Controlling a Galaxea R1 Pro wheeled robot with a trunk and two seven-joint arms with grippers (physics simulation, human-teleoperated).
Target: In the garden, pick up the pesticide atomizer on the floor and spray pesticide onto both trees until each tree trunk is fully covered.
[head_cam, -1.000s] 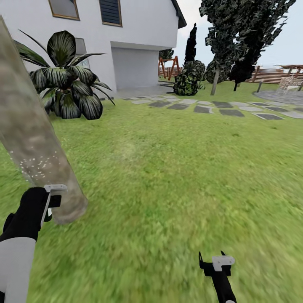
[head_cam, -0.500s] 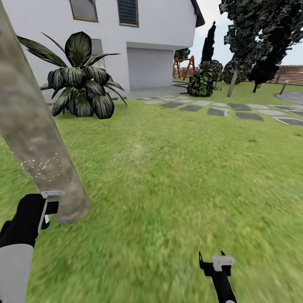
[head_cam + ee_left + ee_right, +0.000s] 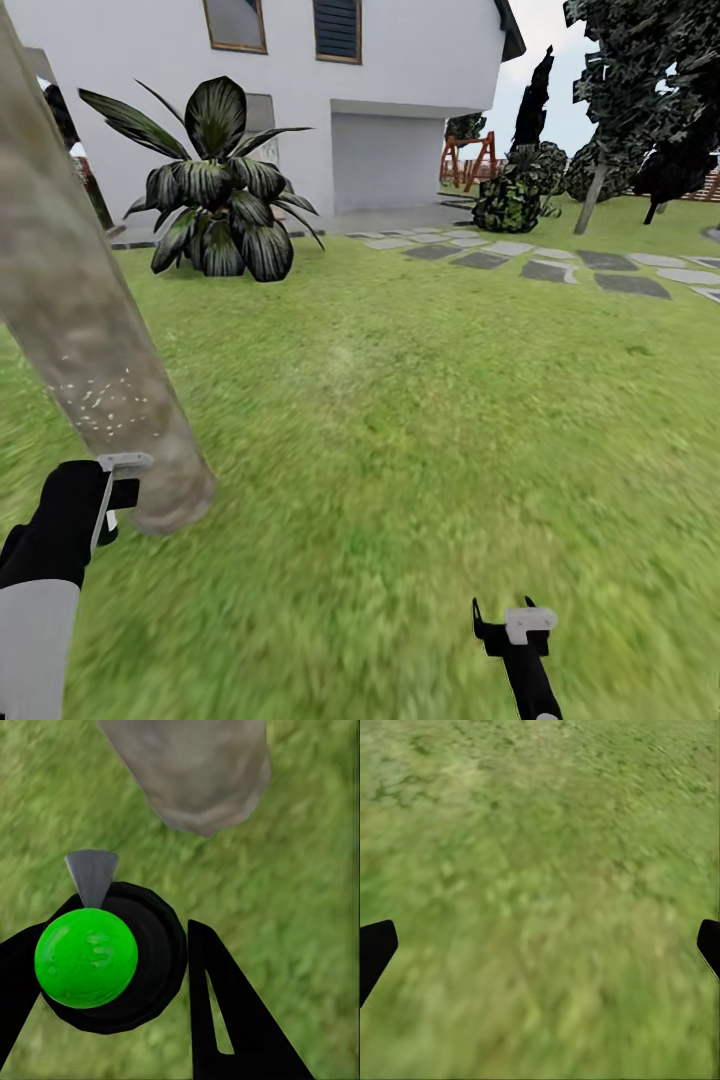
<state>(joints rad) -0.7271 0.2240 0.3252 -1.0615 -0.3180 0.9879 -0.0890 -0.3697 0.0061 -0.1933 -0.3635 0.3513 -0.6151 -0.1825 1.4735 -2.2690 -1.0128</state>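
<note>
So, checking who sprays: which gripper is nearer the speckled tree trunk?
Left. The left gripper sits beside the tree trunk base; the right gripper hangs over open grass.

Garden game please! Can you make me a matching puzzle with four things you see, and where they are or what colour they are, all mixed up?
Things:
1. tree trunk
2. spray bottle
3. big leafy plant
4. right tool

Clues:
A. stands by the white house
B. open over bare grass
C. dotted with pale specks low down
D. has a bright green round top, held in the left tool

Pairs: 1-C, 2-D, 3-A, 4-B
</note>
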